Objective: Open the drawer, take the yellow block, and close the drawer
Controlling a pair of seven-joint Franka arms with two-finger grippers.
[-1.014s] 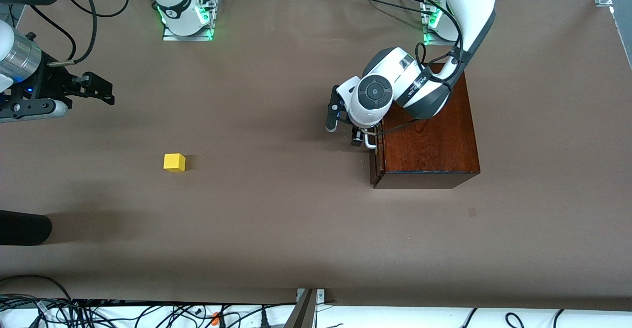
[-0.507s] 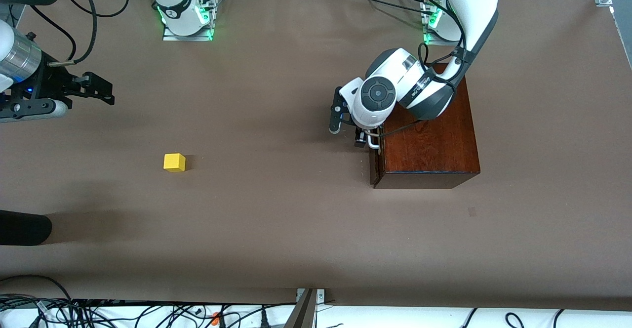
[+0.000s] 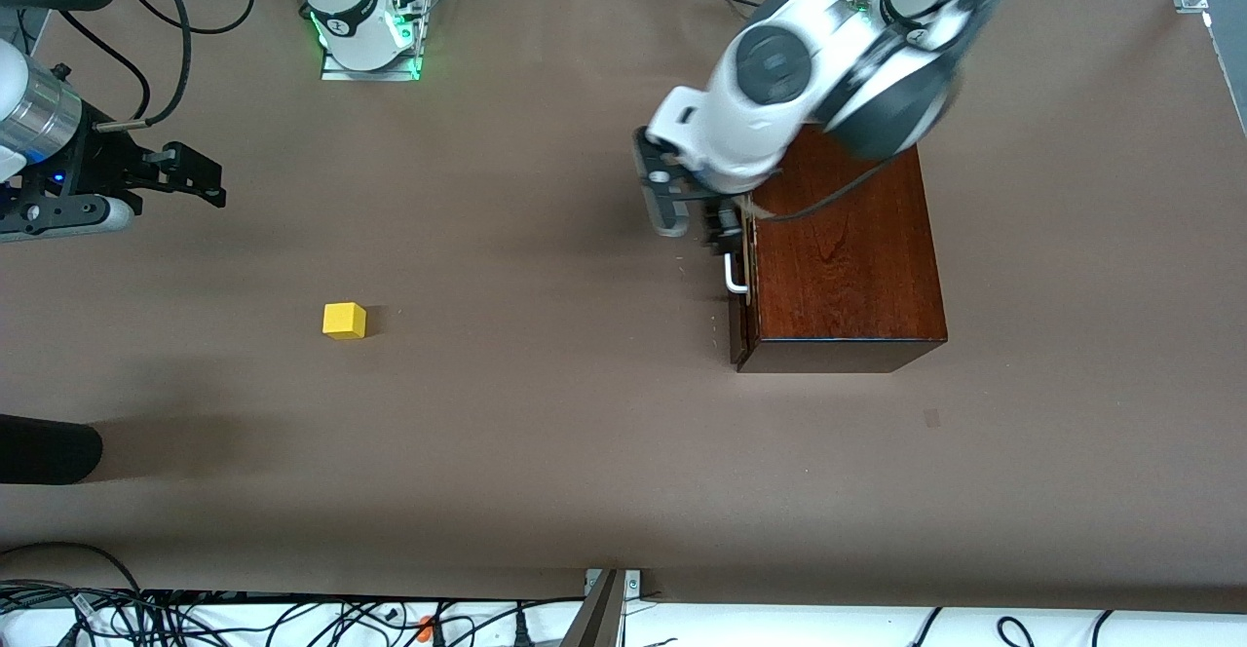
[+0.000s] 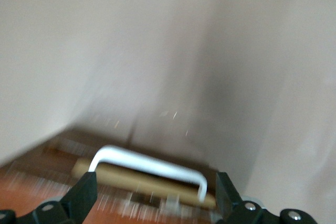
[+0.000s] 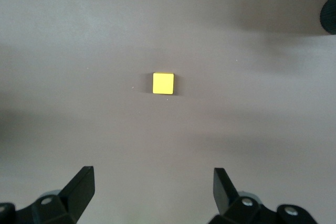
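Drawer (image 3: 740,308) shut, left pincer (image 3: 703,223) open above.

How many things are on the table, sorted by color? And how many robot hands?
Yellow: 1, the block
Dark red-brown: 1, the box with its drawer
Robot hands: 2, the left hand above the drawer's white handle, the right hand waiting at the right arm's end
Total: 4
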